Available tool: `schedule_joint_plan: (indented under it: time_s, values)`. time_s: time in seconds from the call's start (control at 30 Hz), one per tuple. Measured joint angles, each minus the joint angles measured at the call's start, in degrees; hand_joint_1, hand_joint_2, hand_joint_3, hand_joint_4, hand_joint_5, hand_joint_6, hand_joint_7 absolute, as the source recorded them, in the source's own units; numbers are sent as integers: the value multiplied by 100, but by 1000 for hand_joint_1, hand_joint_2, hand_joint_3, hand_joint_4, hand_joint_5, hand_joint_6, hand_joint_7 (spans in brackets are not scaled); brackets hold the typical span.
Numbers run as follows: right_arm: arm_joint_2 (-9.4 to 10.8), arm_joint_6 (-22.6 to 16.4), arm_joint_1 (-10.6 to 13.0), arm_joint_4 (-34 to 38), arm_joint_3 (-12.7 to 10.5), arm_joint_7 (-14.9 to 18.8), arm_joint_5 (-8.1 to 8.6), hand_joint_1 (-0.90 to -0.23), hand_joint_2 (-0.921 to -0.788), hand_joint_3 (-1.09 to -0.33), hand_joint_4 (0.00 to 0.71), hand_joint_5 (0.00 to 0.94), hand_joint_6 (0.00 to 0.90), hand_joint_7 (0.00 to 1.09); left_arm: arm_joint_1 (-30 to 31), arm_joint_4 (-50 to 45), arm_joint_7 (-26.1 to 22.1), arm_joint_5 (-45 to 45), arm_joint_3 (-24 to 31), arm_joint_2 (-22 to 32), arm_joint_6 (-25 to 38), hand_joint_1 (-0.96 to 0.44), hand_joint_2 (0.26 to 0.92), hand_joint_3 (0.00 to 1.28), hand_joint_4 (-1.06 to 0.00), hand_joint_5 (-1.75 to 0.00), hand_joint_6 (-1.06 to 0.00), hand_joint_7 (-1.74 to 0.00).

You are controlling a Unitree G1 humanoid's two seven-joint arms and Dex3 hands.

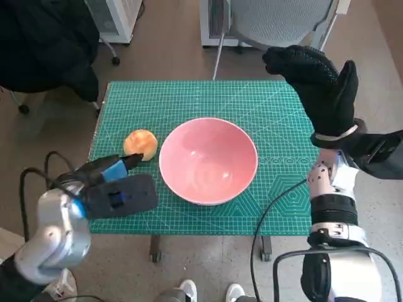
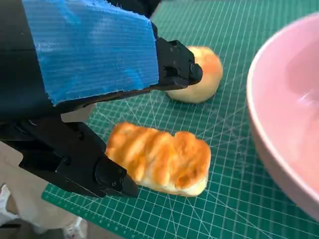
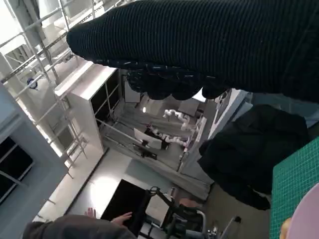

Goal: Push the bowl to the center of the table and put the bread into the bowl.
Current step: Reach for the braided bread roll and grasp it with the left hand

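My left hand (image 1: 116, 189) is open, its fingers (image 2: 107, 177) beside a striped bread loaf (image 2: 159, 157) on the green cutting mat (image 1: 189, 100); a round bun (image 1: 140, 143) lies near. The pink bowl (image 1: 208, 160) stands mid-table. My right hand (image 1: 318, 82) is raised, empty, fingers spread.

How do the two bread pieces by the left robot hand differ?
The round bun is dome-shaped and pale yellow with an orange top; the oblong loaf is long, ridged and browner. The loaf lies between the left robot hand's fingers; the bun sits beyond them. Both rest on the green mat outside the pink bowl.
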Motion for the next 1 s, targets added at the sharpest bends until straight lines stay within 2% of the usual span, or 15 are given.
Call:
schedule_joint_plan:
  time_s: [0.23, 0.53, 0.67, 0.7, 0.73, 0.77, 0.8, 0.83, 0.87, 0.9, 0.93, 0.97, 1.0]
  values:
    - [-2, 5, 0, -39, 1, 37, 2, -731, -921, -826, 264, 7, 303, 3, -69, 433, -114, 390, -202, -208, -158, -124, 708, 54, -120, 0, -273, -9]
    - [-6, 58, 5, -139, 3, 48, 3, -756, -921, -824, 274, 8, 307, 4, -74, 672, -371, 832, -377, -350, -339, -104, 711, 42, -151, -12, -323, -25]
    - [-7, 79, 7, -184, 3, 51, 8, -757, -921, -823, 276, 8, 308, 4, -74, 731, -477, 1023, -405, -396, -424, -66, 722, 41, -242, -35, -357, -27]
    - [-7, 88, 7, -192, 2, 52, 10, -757, -921, -824, 276, 7, 308, 4, -73, 757, -504, 1077, -410, -412, -444, -55, 729, 42, -314, -62, -367, -26]
    - [-7, 102, 8, -199, 2, 52, 11, -758, -921, -824, 277, 7, 308, 4, -73, 791, -528, 1129, -415, -430, -465, -41, 738, 37, -299, -231, -375, -21]
    - [-7, 106, 8, -201, 2, 53, 12, -758, -921, -824, 278, 8, 308, 4, -73, 821, -543, 1164, -417, -445, -483, -26, 747, 28, -240, -546, -389, -14]
    - [-6, 108, 9, -205, 2, 54, 15, -758, -921, -824, 279, 8, 308, 4, -71, 861, -559, 1202, -417, -464, -510, -20, 751, 25, -215, -664, -393, -11]
    - [-6, 109, 11, -207, 2, 56, 15, -757, -921, -825, 280, 8, 309, 4, -69, 898, -570, 1222, -416, -481, -535, 4, 758, 20, -212, -1013, -406, -9]
    - [-6, 109, 12, -208, 2, 60, 15, -754, -921, -825, 281, 8, 309, 4, -68, 939, -579, 1236, -417, -496, -556, 25, 763, 18, -282, -1277, -420, -10]
    - [-6, 110, 13, -208, 2, 66, 16, -752, -921, -825, 281, 7, 309, 4, -68, 989, -590, 1260, -417, -512, -579, 38, 767, 17, -329, -1446, -429, -11]
    - [-6, 111, 14, -209, 2, 73, 18, -751, -921, -825, 282, 7, 309, 4, -68, 1050, -600, 1296, -417, -531, -603, 43, 768, 16, -346, -1506, -432, -11]
    - [-6, 111, 15, -209, 2, 82, 23, -750, -921, -825, 282, 7, 309, 4, -67, 1107, -608, 1332, -417, -552, -622, 116, 735, 136, -422, -1465, -439, -11]
    - [-5, 111, 17, -209, 2, 89, 31, -746, -921, -825, 285, 8, 310, 4, -65, 1147, -616, 1361, -417, -573, -634, 269, 611, 451, -602, -1379, -462, -14]
